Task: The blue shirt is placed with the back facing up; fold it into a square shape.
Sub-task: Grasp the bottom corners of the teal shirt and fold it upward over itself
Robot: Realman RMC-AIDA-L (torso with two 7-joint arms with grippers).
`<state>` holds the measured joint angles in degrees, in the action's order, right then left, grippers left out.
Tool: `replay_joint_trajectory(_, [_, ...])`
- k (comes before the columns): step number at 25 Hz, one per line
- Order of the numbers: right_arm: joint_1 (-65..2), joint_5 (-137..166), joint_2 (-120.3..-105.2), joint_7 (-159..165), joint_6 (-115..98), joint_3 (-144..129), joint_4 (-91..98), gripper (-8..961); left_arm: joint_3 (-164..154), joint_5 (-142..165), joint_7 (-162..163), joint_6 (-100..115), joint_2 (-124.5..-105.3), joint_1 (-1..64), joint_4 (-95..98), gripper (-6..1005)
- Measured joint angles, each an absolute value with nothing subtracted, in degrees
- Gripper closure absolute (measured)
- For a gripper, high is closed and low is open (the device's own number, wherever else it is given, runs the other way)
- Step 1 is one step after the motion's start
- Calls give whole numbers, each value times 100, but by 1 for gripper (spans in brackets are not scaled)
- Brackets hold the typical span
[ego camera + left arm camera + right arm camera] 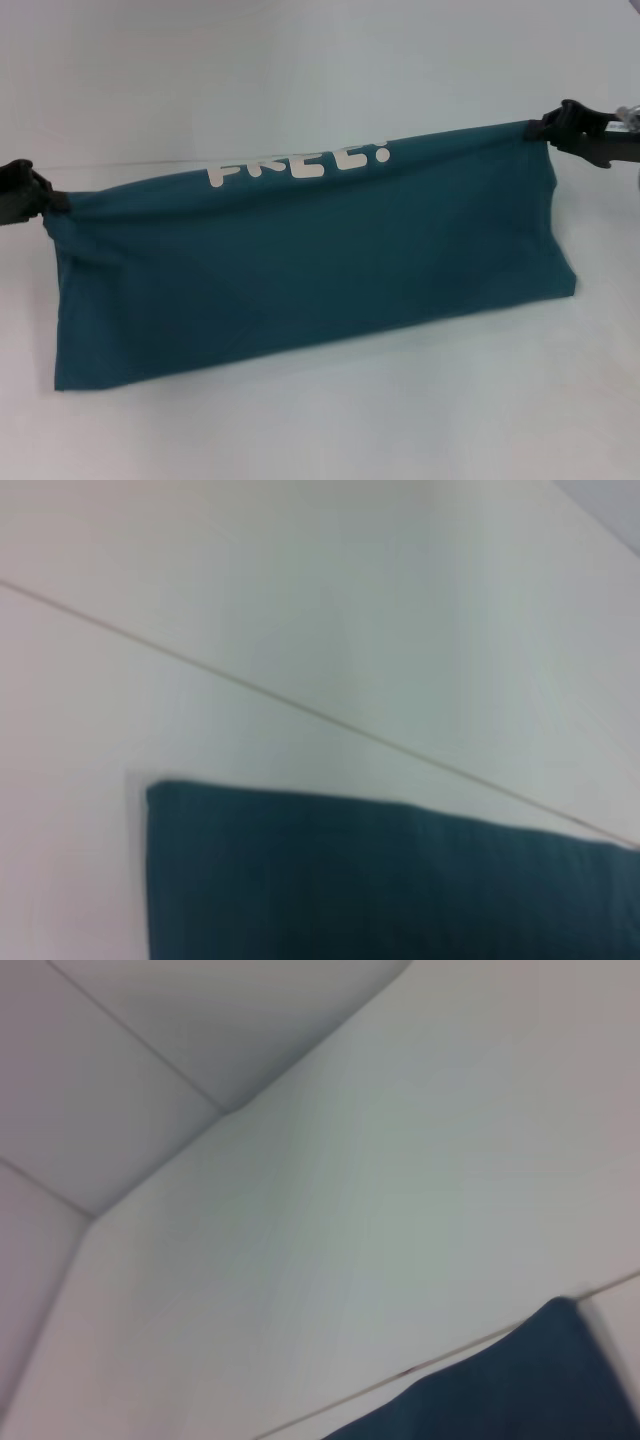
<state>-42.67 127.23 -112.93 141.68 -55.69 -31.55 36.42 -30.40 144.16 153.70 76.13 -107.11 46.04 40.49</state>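
Two grippers' jaws — left gripper (48, 200), right gripper (545, 127) — clamped on taut blue shirt (310, 270), "FREE!" upright

Dark teal-blue cotton shirt (320, 270): plain field, white block letters (300, 160) along top edge, partly cut off by fold. Both tools black: left tool (42, 195), right tool (552, 125). Bench (320, 420) plain white, thin seam line.

Lighting's soft and even here, pretty bright, no glare anywhere on the white table (320, 420). The blue shirt (310, 270) throws only a faint, fuzzy shadow along its lower edge toward the near table edge. The head view is a bit soft overall, and the white letters look smeared. Both wrist views are properly blurry, with the cloth edges (380, 880) mushy.
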Motion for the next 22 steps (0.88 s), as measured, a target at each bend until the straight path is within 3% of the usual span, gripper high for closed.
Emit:
replay_joint_trajectory(7, [-4565,12724,-11390,14007,-4577,-3547,3243,907,-3144,14479,15336,6823,-10770,4741,3653,951])
replay_joint_trajectory(17, [-4810,12725,-11729,13934,-2964,-4073,3119,892,-3278,14429,15178,5857,-11076,4687,3595,950])
replay_joint_trajectory(22, [-4892,12729,-11753,13900,-2476,-4209,2840,884,-3439,14456,15143,5587,-11135,4706,3566,950])
